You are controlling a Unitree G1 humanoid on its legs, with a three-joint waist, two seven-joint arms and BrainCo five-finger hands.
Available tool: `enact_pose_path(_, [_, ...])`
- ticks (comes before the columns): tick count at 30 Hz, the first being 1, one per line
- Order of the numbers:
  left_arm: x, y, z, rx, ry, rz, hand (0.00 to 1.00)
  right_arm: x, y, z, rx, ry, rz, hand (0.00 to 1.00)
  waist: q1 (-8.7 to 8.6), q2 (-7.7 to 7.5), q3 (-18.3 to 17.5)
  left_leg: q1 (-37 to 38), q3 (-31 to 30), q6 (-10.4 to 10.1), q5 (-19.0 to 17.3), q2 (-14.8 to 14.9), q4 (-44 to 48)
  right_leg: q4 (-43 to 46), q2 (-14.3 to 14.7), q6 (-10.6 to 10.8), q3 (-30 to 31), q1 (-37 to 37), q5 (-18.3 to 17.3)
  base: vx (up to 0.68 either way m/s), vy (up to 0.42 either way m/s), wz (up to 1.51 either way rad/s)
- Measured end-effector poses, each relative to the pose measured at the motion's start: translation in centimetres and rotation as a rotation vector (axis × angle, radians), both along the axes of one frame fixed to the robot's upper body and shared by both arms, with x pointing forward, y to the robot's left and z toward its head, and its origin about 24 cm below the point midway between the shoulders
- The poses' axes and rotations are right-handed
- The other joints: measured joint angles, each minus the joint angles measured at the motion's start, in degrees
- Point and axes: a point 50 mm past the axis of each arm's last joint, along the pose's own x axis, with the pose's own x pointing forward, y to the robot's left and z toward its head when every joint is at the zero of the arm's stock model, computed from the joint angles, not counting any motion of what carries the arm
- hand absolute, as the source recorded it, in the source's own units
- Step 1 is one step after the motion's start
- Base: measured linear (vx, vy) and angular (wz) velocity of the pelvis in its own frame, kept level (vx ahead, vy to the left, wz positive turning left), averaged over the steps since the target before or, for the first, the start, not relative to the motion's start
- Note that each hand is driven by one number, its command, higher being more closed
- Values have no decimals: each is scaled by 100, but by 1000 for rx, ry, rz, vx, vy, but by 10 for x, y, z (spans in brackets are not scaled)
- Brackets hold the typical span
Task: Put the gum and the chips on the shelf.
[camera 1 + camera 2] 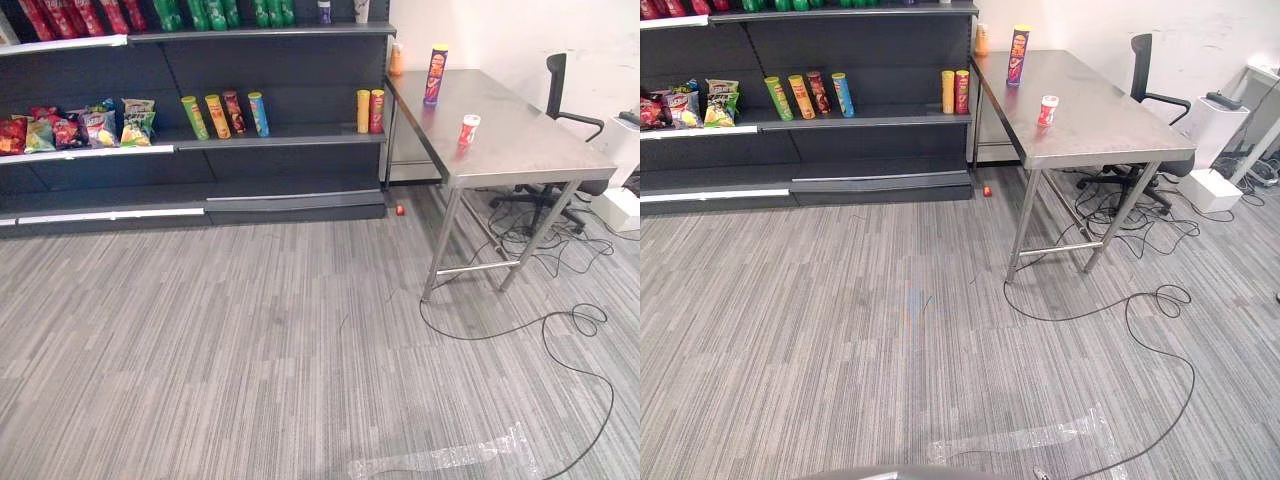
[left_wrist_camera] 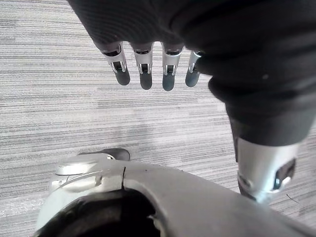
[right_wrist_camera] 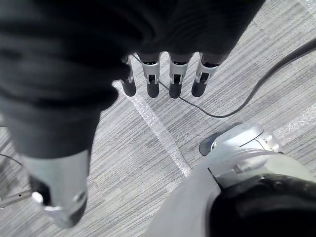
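A tall purple and red chips can (image 1: 436, 74) stands at the far end of the steel table (image 1: 530, 150), on the right. Closer to the table's front stands a small red and white gum tub (image 1: 468, 131). The dark shelf unit (image 1: 290, 140) runs along the back wall, left of the table. My left hand (image 2: 144, 69) hangs over the grey carpet with its fingers straight and nothing in it. My right hand (image 3: 175, 75) hangs the same way, empty, over the carpet.
The middle shelf holds upright chips cans (image 1: 225, 115) and snack bags (image 1: 100, 125). A small red object (image 1: 400, 210) lies on the floor by the shelf's corner. A black office chair (image 1: 565, 100) and cables (image 1: 560, 330) sit behind and under the table. Clear tape (image 1: 450, 458) marks the carpet.
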Motion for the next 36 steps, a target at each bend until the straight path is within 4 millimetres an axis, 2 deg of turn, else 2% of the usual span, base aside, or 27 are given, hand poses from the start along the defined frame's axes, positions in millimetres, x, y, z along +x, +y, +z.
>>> enact_pose_path(9, [0, 1, 0, 1, 11, 2, 0, 3, 1, -1, 5, 4, 3, 0, -69, -34, 76, 47, 3, -2, 22, -4, -132, -229, 0, 36, -36, 94, 61, 52, 0, 1])
enact_pose_path(23, [4, 4, 1, 3, -5, -1, 0, 9, 3, -1, 12, -14, -18, 0, -84, -107, 307, 99, -122, -16, 167, -5, -329, -198, -3, 32, -172, 123, 51, 1, -7, 4])
enact_pose_path(26, [10, 7, 2, -4, -25, 30, 0, 17, 6, -1, 17, -35, -27, 0, -88, -126, 403, -116, -231, -34, 263, -23, -327, 291, -21, -45, -247, -292, -161, -44, -35, 18])
enact_pose_path(29, [16, 12, 4, -1, -58, 66, 0, 20, 11, -1, 28, -45, -41, 0, -80, -255, 545, -227, -351, -81, 284, -14, -269, 638, -24, -113, -339, -504, -340, -18, -48, 22])
enact_pose_path(30, [18, 14, 5, -5, -71, 89, 0, 21, 12, -1, 31, -50, -43, 0, -60, -299, 570, -314, -358, -138, 162, -11, -41, 766, -26, -128, -343, -520, -420, -2, -58, 7])
enact_pose_path(32, [24, 16, 8, -26, -137, 185, 0, 24, 13, 0, 31, -76, -41, 0, 88, -329, 700, -904, -214, -179, -594, 69, 1612, 1207, 11, -198, -374, -537, -686, -29, -71, -2])
enact_pose_path(33, [24, 16, 8, -31, -149, 213, 0, 24, 12, 1, 30, -82, -43, 0, 96, -322, 723, -1120, -142, -206, -704, 105, 2115, 1287, 26, -221, -403, -534, -750, -47, -72, 18])
enact_pose_path(34, [28, 15, 9, -39, -173, 245, 0, 26, 12, 1, 28, -97, -47, 0, 89, -299, 798, -1517, 32, -282, -901, 225, 3050, 1361, 40, -287, -512, -430, -878, -34, -60, 36])
enact_pose_path(35, [32, 14, 10, -47, -193, 271, 0, 28, 11, 2, 31, -110, -48, 0, 84, -251, 848, -1722, 174, -246, -1028, 362, 3538, 1368, 67, -322, -591, -291, -949, 6, -13, 50])
enact_pose_path(36, [32, 13, 10, -56, -200, 295, 0, 28, 10, 2, 35, -115, -43, 0, 94, -282, 889, -2009, 295, -232, -1117, 517, 3840, 1369, 83, -344, -632, -152, -1058, 18, 8, 38])
